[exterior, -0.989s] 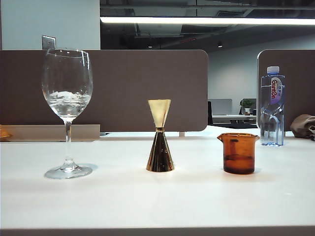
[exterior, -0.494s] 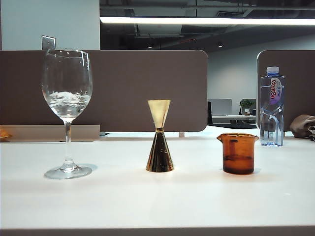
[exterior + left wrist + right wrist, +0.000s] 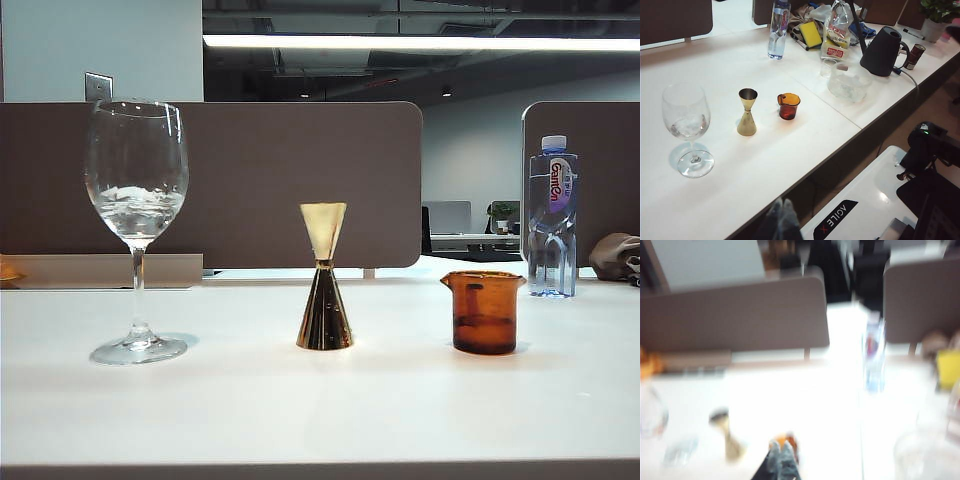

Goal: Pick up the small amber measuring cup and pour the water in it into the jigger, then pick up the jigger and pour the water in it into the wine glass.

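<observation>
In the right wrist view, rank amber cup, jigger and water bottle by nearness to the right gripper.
From the shut right gripper:
1. small amber measuring cup, just behind the fingertips.
2. jigger, toward the wine-glass side.
3. water bottle, far back by the partition.

The water bottle (image 3: 553, 215) at the back carries a label that seems to read "GanQn". The white robot base (image 3: 855, 210) shows "AGILE X", seen upside down. The snack bag's (image 3: 836, 30) red print is too small to read.
</observation>
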Controlling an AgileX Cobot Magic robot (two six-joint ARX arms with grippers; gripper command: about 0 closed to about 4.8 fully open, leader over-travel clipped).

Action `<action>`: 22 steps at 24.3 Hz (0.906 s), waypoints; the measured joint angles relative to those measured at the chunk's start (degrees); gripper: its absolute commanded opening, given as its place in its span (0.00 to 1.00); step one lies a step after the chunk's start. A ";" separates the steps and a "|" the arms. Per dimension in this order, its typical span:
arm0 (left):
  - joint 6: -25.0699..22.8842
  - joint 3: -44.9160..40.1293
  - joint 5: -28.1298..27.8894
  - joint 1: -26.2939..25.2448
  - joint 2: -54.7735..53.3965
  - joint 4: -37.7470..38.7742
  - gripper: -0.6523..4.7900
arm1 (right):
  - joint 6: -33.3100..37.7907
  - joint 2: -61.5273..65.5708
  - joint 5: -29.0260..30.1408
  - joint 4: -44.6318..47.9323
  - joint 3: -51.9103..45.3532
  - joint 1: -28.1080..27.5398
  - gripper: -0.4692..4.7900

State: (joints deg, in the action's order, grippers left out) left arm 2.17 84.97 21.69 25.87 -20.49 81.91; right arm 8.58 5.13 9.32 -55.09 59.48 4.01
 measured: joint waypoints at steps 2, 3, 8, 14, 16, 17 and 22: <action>0.00 0.00 -0.02 0.00 0.02 0.00 0.12 | 0.00 6.23 0.33 -5.31 1.07 0.35 0.09; 0.00 0.00 0.00 0.00 0.00 -0.02 0.12 | 0.00 9.27 0.37 -6.58 1.77 0.35 0.09; 0.00 0.00 0.00 0.00 0.02 -0.02 0.12 | 0.00 27.39 0.39 -7.58 3.61 0.98 0.09; 0.00 0.00 0.00 0.00 -0.04 -0.02 0.12 | 0.09 43.08 0.63 -0.74 3.30 1.57 0.09; 0.00 0.00 0.00 0.00 -0.02 -0.02 0.12 | 0.26 48.70 0.76 2.89 3.39 1.55 0.09; 0.00 0.00 0.00 0.00 0.02 -0.02 0.12 | 0.44 51.78 0.79 6.03 1.81 1.64 0.09; 0.00 0.00 -0.02 0.00 0.00 -0.02 0.12 | 5.27 48.13 1.16 32.04 -15.23 3.85 0.09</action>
State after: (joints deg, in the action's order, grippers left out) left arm 2.17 84.97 21.67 25.87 -20.49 81.89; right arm 13.85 53.25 10.48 -23.05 44.25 7.86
